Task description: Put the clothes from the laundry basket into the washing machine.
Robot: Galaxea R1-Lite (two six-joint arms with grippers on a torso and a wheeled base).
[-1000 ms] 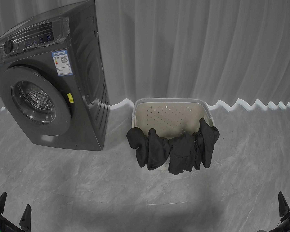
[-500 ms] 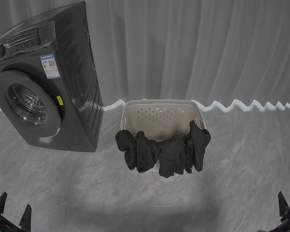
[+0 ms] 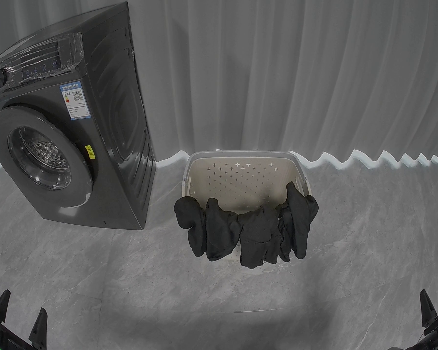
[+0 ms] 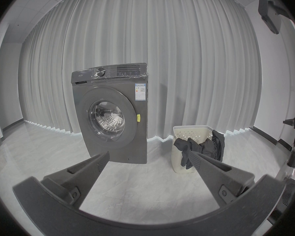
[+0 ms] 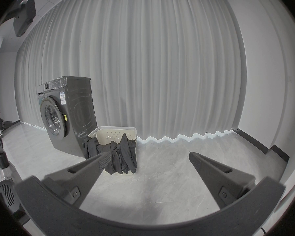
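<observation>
Dark clothes (image 3: 248,229) drape over the near rim of the laundry basket (image 3: 243,171), just beside the washing machine (image 3: 107,137). Open floor (image 3: 180,288) separates them from me. My left jaws and right jaws stand wide, empty.

**Floor** (image 3: 219,288): pale grey stone-look tiles, glossy, with faint veining and thin joint lines. It bears two items.

1. **Washer** (image 3: 58,137): dark grey front-loader with a round glass door. It stands flat on the tiles at the left of the head view, near the back.
2. **Basket** (image 3: 243,173): cream plastic with a perforated wall. It stands upright on the tiles near the washer's right side. The two do not touch, and a strip of bare tile lies between them.

**Far edge:** the scalloped hem of a white curtain (image 3: 287,64) meets the floor behind both items.
</observation>
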